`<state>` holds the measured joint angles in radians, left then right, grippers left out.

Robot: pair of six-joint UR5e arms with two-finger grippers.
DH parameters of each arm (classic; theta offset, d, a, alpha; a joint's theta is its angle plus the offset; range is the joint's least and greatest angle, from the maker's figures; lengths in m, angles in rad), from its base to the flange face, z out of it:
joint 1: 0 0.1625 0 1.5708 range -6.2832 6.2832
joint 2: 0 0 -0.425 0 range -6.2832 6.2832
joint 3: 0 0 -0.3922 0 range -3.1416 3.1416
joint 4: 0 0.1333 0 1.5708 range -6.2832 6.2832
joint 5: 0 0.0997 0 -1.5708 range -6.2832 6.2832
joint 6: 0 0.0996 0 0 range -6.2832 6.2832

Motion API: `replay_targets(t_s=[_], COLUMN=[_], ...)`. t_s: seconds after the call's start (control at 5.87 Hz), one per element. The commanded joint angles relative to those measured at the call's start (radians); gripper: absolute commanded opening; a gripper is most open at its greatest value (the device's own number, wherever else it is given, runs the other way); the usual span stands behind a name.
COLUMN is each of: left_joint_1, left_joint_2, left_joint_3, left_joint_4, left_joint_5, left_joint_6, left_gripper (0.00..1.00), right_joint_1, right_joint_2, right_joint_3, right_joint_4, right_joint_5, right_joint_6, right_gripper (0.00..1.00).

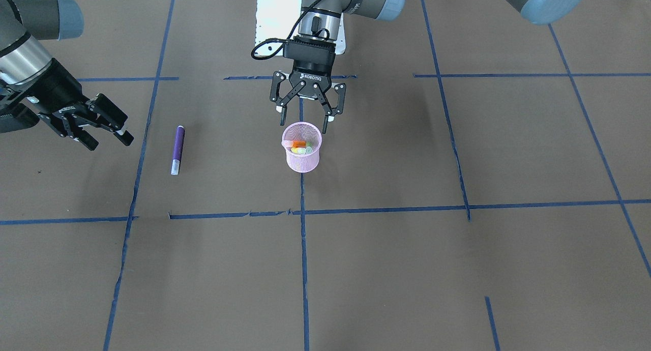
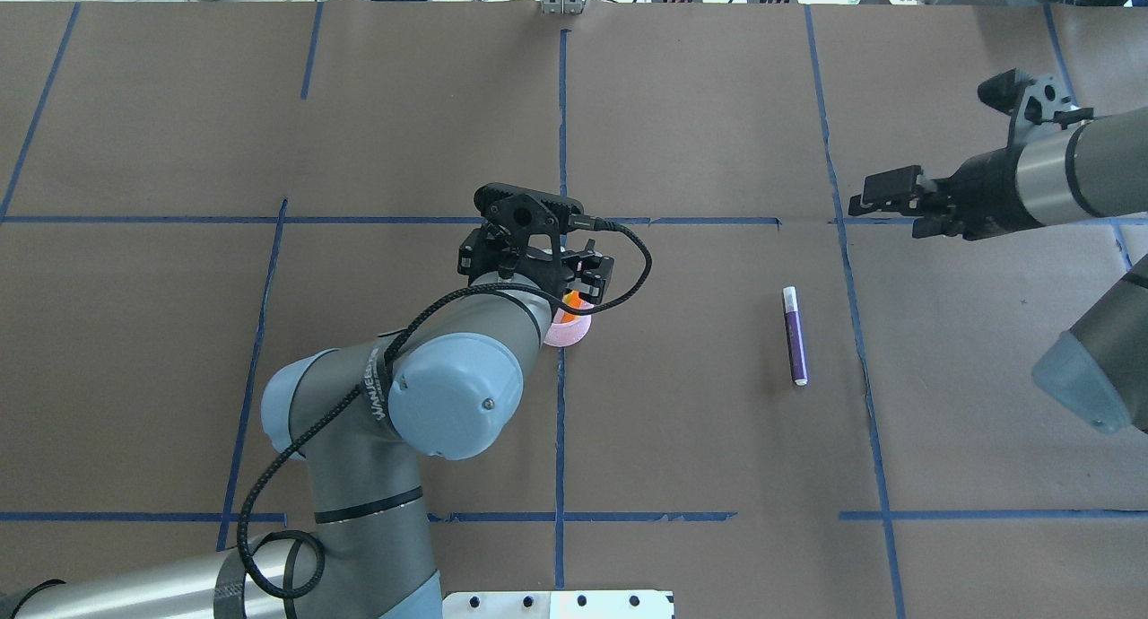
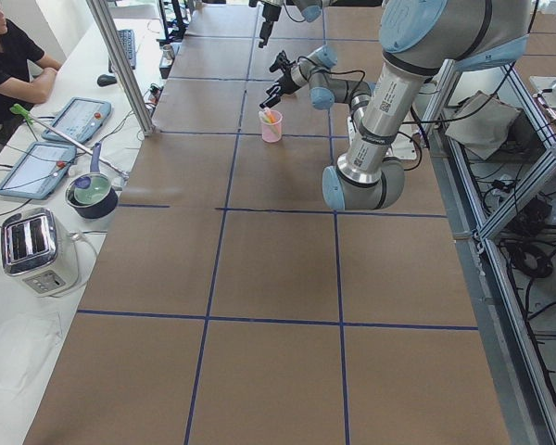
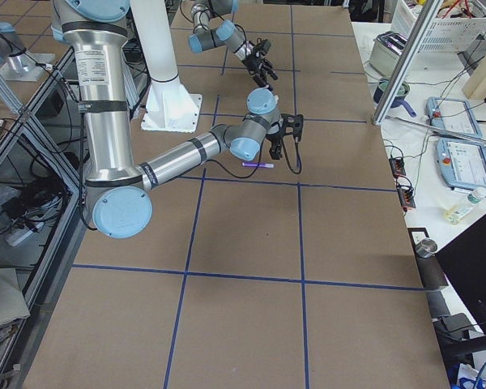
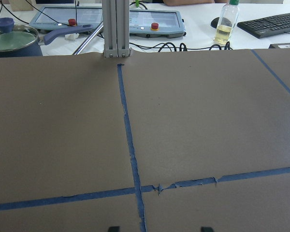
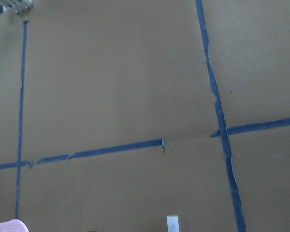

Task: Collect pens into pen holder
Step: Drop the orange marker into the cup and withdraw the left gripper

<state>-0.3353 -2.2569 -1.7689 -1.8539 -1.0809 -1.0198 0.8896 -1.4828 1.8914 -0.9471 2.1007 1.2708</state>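
The pink mesh pen holder stands upright at the table's middle, and it also shows in the overhead view. Orange, green and yellow pens stand inside it. My left gripper hangs just above the holder's rim, open and empty, and its fingertips sit wide apart in the left wrist view. A purple pen lies flat on the table, apart from the holder, and it also shows in the overhead view. My right gripper hovers open and empty beyond the purple pen, on the side away from the holder.
Blue tape lines cross the brown table cover. A pot, control tablets and a bottle sit past the table's far edge. A toaster stands on the operators' side bench.
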Motion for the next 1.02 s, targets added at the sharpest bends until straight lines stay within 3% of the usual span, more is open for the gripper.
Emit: replay_targets(t_s=[0.0,0.17,0.34,0.68,0.85], left_joint_1=[-0.129,-0.224,-0.267,-0.269,-0.268], left_joint_2=[0.113,0.176,0.241,0.257,0.255], left_joint_3=[-0.042,-0.076,-0.083,-0.083,-0.083], left_joint_4=[-0.001,0.01,0.009,0.01,0.01], left_joint_5=[-0.302,-0.52,-0.592,-0.593,-0.593], left_joint_6=[0.053,0.09,0.177,0.179,0.178], left_gripper=[0.85,0.85,0.84,0.85,0.86], right_joint_1=[-0.142,-0.208,-0.228,-0.195,-0.155], right_joint_2=[0.06,0.119,0.127,0.151,0.212], right_joint_3=[-0.02,-0.044,-0.084,-0.162,-0.232], right_joint_4=[-0.23,-0.378,-0.386,-0.395,-0.409], right_joint_5=[-0.002,-0.011,-0.013,0.03,0.13], right_joint_6=[-0.001,-0.011,-0.058,-0.19,-0.214], right_gripper=[0.99,0.99,0.98,0.94,0.94])
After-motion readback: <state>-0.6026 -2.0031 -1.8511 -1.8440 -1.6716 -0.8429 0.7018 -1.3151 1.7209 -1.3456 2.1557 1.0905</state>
